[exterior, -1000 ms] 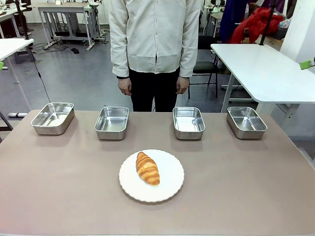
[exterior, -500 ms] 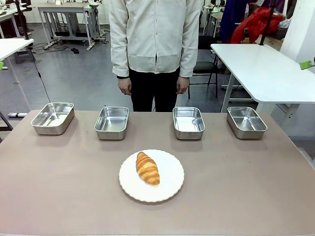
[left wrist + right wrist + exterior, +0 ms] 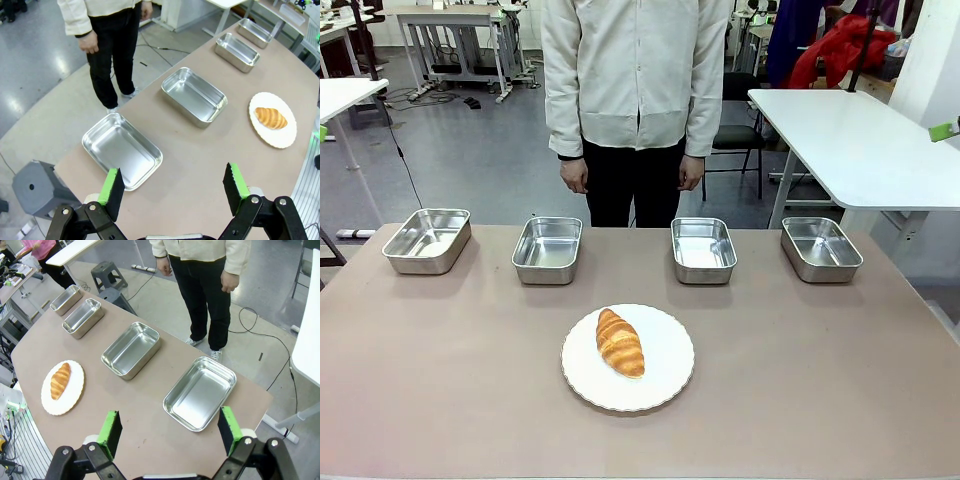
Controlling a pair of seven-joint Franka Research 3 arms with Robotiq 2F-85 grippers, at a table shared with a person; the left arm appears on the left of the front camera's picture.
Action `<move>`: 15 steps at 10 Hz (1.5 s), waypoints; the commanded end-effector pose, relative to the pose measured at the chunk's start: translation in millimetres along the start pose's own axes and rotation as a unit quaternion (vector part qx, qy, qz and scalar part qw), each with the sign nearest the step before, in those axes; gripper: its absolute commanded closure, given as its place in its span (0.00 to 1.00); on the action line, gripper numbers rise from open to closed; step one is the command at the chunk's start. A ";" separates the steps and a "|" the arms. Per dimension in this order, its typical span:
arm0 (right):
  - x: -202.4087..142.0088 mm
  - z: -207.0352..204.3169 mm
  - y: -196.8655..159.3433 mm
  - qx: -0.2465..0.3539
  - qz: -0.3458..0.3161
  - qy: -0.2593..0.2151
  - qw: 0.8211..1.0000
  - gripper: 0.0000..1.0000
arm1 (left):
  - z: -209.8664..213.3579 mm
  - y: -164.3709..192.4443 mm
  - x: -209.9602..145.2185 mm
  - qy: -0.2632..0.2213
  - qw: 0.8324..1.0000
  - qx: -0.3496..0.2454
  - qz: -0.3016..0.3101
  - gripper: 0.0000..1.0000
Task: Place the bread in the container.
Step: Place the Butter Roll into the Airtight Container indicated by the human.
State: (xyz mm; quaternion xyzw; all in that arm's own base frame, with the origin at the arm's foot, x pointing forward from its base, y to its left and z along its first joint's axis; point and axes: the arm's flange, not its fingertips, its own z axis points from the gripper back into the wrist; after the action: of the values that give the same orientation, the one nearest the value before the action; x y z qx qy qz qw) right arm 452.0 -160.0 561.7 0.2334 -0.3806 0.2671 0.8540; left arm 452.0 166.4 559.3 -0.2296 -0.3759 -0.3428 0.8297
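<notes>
The bread (image 3: 620,342), a golden-brown croissant, lies on a round white plate (image 3: 665,385) at the table's middle front; it also shows in the left wrist view (image 3: 270,117) and the right wrist view (image 3: 60,380). Four alike steel containers stand in a row along the far side: (image 3: 427,240), (image 3: 547,250), (image 3: 703,250), (image 3: 820,248). My left gripper (image 3: 173,186) hangs open high above the table's left end, short of the leftmost pan (image 3: 122,150). My right gripper (image 3: 168,430) hangs open above the right end, short of the rightmost pan (image 3: 200,392). Neither holds anything.
A person in a cream jacket (image 3: 635,70) stands at the far edge, hands (image 3: 575,176) hanging at the sides. A white table (image 3: 860,140) stands beyond the right corner. A grey stool (image 3: 40,187) sits on the floor by the left end.
</notes>
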 end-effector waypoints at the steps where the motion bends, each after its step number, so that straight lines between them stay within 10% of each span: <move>1: 1.1 -0.7 -0.4 0.003 0.003 -0.007 1.000 0.00 | 0.2 -0.2 0.8 -0.002 1.000 -0.002 -0.002 0.00; 15: 1.1 -0.7 -0.4 0.003 0.003 -0.007 1.000 0.00 | 0.2 -0.2 0.8 -0.002 1.000 -0.002 -0.002 0.00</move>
State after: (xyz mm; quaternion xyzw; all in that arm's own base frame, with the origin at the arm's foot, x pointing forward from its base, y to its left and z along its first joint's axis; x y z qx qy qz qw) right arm 452.0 -160.0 561.7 0.2334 -0.3806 0.2671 0.8540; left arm 452.0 166.4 559.3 -0.2296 -0.3760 -0.3428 0.8297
